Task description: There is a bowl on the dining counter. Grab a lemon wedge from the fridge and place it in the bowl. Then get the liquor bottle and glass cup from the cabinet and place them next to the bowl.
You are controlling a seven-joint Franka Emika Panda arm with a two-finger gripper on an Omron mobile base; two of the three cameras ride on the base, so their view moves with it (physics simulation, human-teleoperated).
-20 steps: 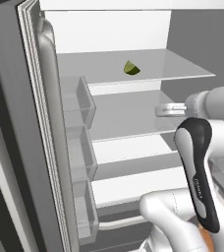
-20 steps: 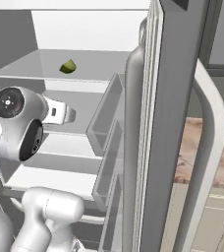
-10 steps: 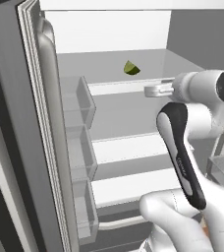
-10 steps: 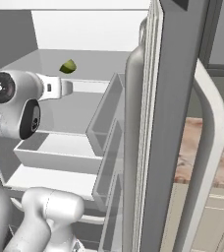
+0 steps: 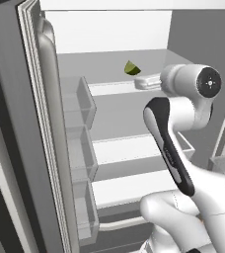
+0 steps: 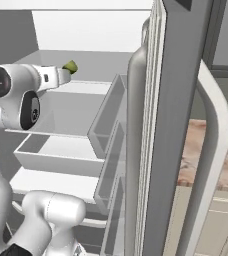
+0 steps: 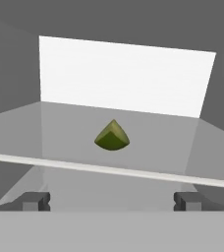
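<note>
Fridge [image 5: 30, 148] doors are wide open on my left base view, lemon wedge [image 5: 131, 68] sitting on the top shelf [image 5: 109, 62], tool just short of it. Right base view has the wedge [image 6: 70, 66] peeking past my wrist. Hand view: tool [image 7: 112, 201] spread wide, empty, wedge [image 7: 112, 136] centred between the fingertips, so I'm lined up for the grab.

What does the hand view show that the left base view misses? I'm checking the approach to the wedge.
Hand view: the open gripper, its two dark fingertips spread wide short of the tiny olive-yellow lemon wedge. Left base view: the dark grey fridge door with its stacked bins, and the white arm's elbow. Both: the wedge on the upper glass shelf, untouched.
</note>
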